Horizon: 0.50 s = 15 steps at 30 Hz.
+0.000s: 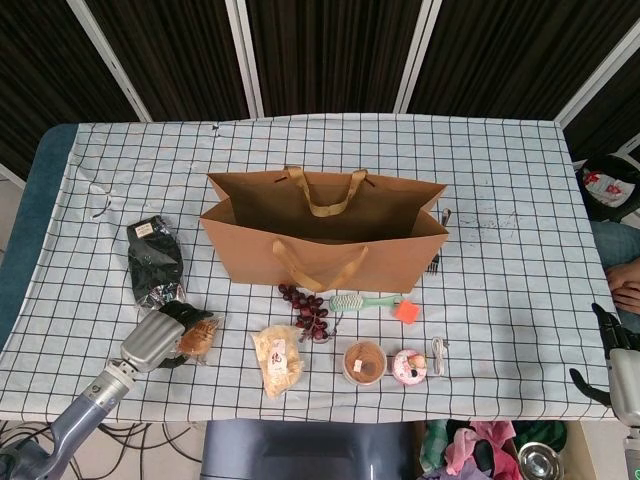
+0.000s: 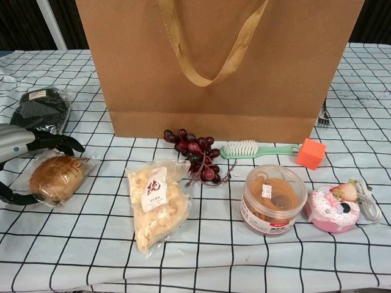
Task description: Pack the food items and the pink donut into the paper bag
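Left hand (image 2: 21, 155) has its fingers curled around the wrapped bun (image 2: 58, 177), at 8 o'clock from the paper bag (image 1: 325, 235). Pink donut (image 2: 333, 207) lies at 5 o'clock. Right hand (image 1: 615, 365): fingers spread, holding nothing.

Upright open paper bag (image 1: 330, 255), food (image 2: 156, 204) in front

Checked table before a dark slatted wall

A white tablecloth (image 1: 520, 300) with a black grid covers the table, its blue edge (image 1: 25, 240) showing at the left. Far behind stands a wall of dark panels (image 1: 330, 50) split by pale slanted struts (image 1: 238, 55). Near the front right, crumpled clothes (image 1: 470, 445) lie in a box; cables (image 1: 130, 435) trail near left.
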Available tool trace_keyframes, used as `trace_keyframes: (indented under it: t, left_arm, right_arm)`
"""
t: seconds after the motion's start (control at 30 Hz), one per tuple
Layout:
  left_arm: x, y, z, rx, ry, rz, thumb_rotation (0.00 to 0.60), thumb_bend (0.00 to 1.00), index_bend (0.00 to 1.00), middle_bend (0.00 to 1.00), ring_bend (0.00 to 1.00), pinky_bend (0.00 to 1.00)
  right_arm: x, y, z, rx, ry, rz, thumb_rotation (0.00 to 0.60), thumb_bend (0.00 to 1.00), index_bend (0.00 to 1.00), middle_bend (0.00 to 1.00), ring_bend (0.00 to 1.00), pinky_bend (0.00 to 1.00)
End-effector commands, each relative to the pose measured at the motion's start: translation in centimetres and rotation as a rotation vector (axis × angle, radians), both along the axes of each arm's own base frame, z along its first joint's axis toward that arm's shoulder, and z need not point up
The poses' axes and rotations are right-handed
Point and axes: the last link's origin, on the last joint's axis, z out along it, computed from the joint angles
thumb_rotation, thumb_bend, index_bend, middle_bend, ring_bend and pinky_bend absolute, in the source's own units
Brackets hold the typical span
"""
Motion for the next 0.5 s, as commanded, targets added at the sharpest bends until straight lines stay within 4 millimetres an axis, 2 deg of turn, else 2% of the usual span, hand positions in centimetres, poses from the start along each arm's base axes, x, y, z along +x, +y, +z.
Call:
trace_keyframes:
  t: [0.03,0.5]
  left_arm:
    - [0.02,0.0,0.07,0.004,-0.001,-0.002,0.6,0.24,0.19,0.3,0.21,0.24]
    - [0.3,-0.03,0.01,0.01,-0.004,-0.01,0.6,0.26,0.2,0.3,0.21,0.24]
  right_arm:
    - [-0.03,0.02,0.01,0.0,-0.001,-0.002,0.6,0.18,0.05,0.14,0.24,0.23]
    - [-0.04,-0.02,0.37,-0.012,-0.007,0.004,0.6,0.18,0.05,0.15,0.24,0.23]
